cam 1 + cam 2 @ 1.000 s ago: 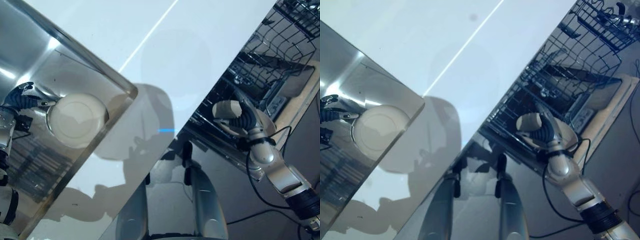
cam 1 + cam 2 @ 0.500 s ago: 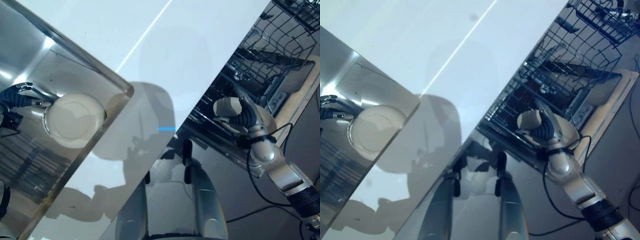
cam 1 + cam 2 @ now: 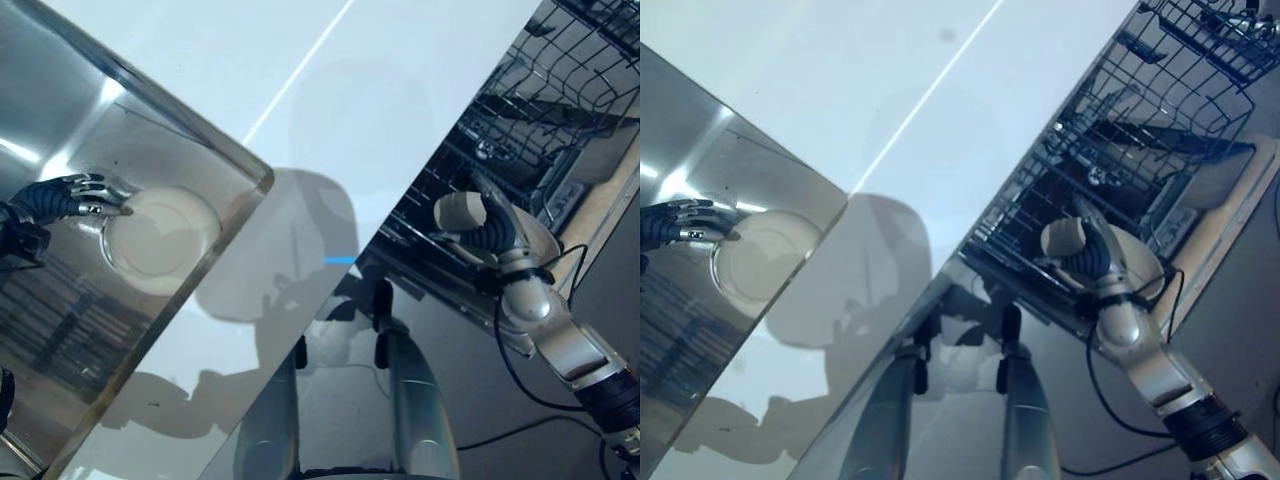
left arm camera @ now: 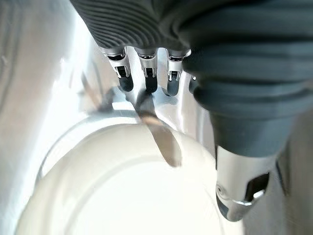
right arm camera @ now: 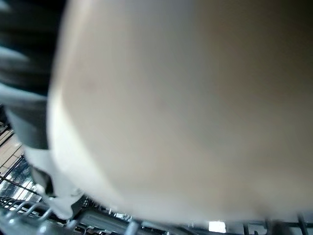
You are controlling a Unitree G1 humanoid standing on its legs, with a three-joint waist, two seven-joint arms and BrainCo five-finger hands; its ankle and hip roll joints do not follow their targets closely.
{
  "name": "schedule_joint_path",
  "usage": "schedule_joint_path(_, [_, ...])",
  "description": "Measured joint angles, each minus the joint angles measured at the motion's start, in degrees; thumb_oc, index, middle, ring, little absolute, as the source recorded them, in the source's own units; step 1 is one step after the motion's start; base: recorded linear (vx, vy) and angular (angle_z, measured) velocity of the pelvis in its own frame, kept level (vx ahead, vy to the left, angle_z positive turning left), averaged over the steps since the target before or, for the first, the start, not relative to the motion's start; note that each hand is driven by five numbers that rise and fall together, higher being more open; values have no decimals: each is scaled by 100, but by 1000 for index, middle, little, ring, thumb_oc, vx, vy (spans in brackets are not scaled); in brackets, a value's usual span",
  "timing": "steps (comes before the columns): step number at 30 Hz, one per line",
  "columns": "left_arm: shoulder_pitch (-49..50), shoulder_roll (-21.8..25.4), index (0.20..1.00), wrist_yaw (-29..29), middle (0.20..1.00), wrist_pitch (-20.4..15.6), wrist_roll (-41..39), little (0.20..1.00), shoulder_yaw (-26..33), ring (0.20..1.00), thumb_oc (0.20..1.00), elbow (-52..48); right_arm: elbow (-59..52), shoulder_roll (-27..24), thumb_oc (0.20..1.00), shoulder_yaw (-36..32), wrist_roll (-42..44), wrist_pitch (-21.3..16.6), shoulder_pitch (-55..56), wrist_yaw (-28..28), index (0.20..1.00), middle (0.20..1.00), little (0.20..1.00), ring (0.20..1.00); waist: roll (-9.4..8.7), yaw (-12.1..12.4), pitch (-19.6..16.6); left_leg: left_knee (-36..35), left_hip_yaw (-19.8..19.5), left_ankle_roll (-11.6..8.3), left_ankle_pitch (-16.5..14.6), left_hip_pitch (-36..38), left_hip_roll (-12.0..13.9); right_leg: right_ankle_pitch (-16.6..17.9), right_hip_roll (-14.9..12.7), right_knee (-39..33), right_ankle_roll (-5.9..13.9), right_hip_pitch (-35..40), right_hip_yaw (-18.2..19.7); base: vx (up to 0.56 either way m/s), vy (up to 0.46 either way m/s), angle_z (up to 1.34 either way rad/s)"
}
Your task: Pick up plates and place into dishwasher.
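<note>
A round, glossy cream plate (image 3: pixel 160 238) lies in the steel sink (image 3: pixel 60 130), the left robot hand (image 3: pixel 70 197) reaching for its rim with straight fingers, while the right robot hand (image 3: pixel 492 228) grips another plate (image 3: pixel 535 240) over the wire dishwasher rack (image 3: pixel 1140 130).

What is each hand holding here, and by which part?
The right hand grips a cream plate at its rim above the dishwasher rack. The left hand holds nothing.
</note>
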Motion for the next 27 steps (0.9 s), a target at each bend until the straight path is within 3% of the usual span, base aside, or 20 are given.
schedule_joint_path(4, [33, -103, 1000, -513, 1000, 112, -243, 1000, -196, 1000, 1000, -231, -5, -63, 1000, 9, 3, 32, -26, 4, 1000, 1000, 1000, 1000, 82, -2, -9, -7, 10, 29, 20, 12, -9, 5, -12, 26, 3, 6, 4, 0, 0, 0])
schedule_joint_path(14, [21, -345, 1000, -590, 1000, 176, -261, 1000, -213, 1000, 1000, -311, -64, -191, 1000, 6, 76, 118, -89, -8, 1000, 1000, 1000, 1000, 200, -14, -40, -15, 58, 48, 33, -33, -58, -11, -82, 93, 22, -98, 46, 0, 0, 0])
schedule_joint_path(27, [-157, -469, 1000, -958, 1000, 198, 82, 1000, -214, 1000, 1000, -188, -106, -251, 1000, 7, 179, 118, -96, -23, 1000, 1000, 1000, 1000, 209, -38, -45, -7, 68, 67, 44, -46, -104, -26, -105, 179, 45, -156, 71, 0, 0, 0])
